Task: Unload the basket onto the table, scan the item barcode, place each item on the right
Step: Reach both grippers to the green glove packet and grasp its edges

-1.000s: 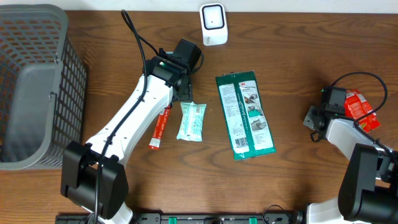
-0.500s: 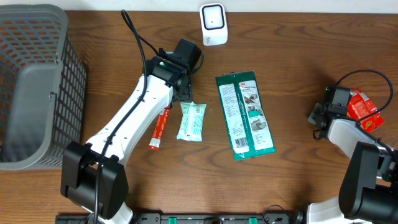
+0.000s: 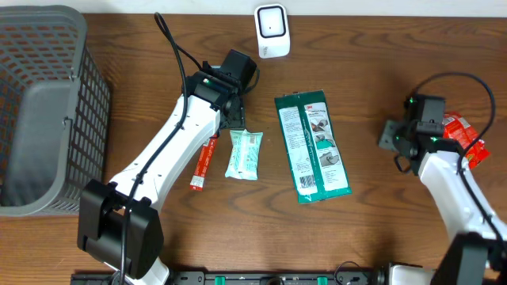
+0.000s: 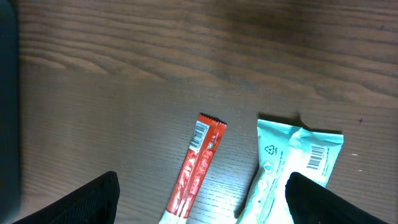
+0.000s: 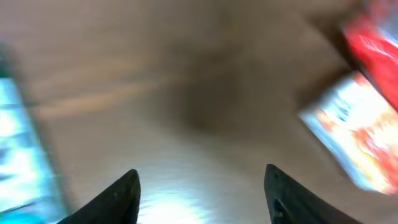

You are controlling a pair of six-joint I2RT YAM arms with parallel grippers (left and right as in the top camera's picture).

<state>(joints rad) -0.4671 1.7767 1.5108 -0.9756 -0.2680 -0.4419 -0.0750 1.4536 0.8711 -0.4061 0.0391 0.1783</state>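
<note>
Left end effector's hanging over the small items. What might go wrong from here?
The open left end effector hangs over the red stick and the mint packet, which lie close together; closing may catch both or nudge one.
The right wrist view is blurred, so the right end effector could bump the red packet beside it unseen.

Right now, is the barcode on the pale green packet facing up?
Yes, the pale green packet lies flat with its printed barcode showing on its upper face.
</note>
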